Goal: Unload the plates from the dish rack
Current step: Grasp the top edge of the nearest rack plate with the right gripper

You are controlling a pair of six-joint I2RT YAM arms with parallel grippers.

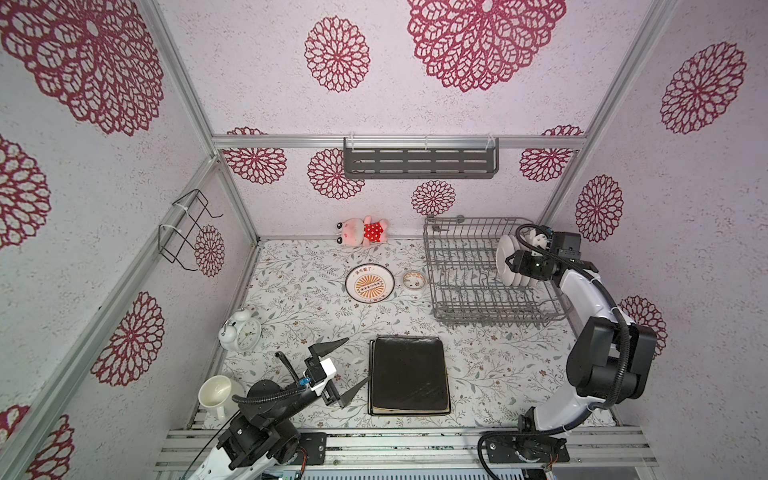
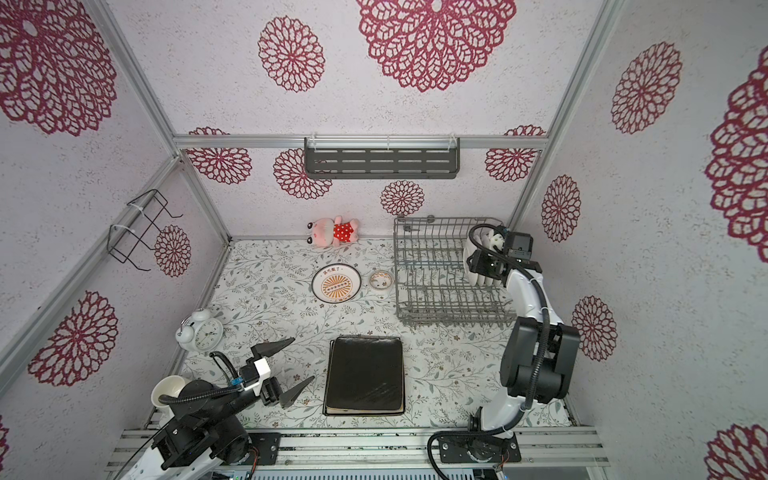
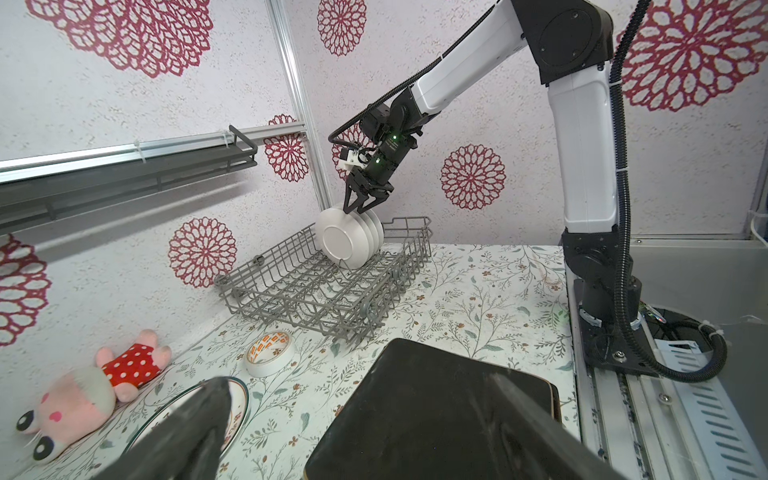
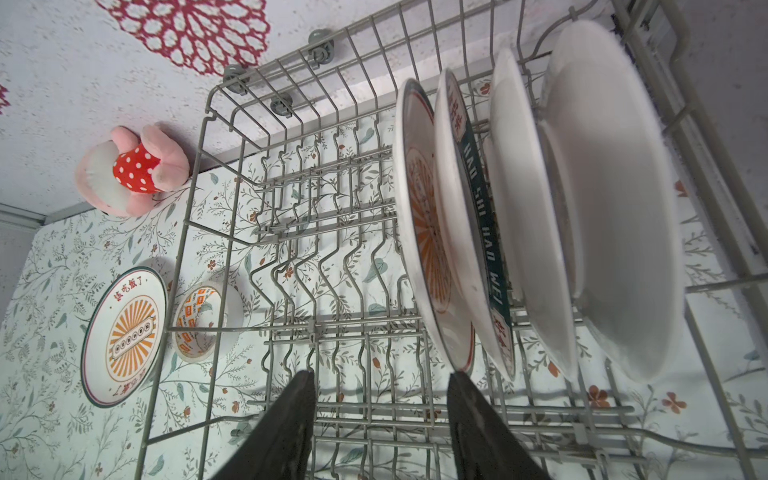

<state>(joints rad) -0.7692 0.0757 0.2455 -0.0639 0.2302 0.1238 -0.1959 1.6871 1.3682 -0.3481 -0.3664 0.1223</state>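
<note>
Left gripper (image 1: 357,360): well above the front left of the desk (image 1: 291,299), fingers spread wide, holding nothing. Stack of square plates, black one uppermost (image 1: 409,374): flat on the desk, front centre, already out. Round sunburst-printed plate (image 1: 369,283): flat on the desk, left of the dish rack (image 1: 465,291). Four round plates (image 4: 528,208): upright on edge at the rack's right end, close-packed. Right gripper (image 4: 380,374): over their top rims, fingers part-way apart, clamped on nothing. One fingertip (image 4: 463,395) sits at the rim of the nearest printed plate (image 4: 428,232), not clearly behind it. Hazards, judged: fingers meeting on air, or pinching only a sliver of rim so the plate slips on lifting; the fingertip knocking neighbouring plates together; a lifted plate snagging in the rack.
</note>
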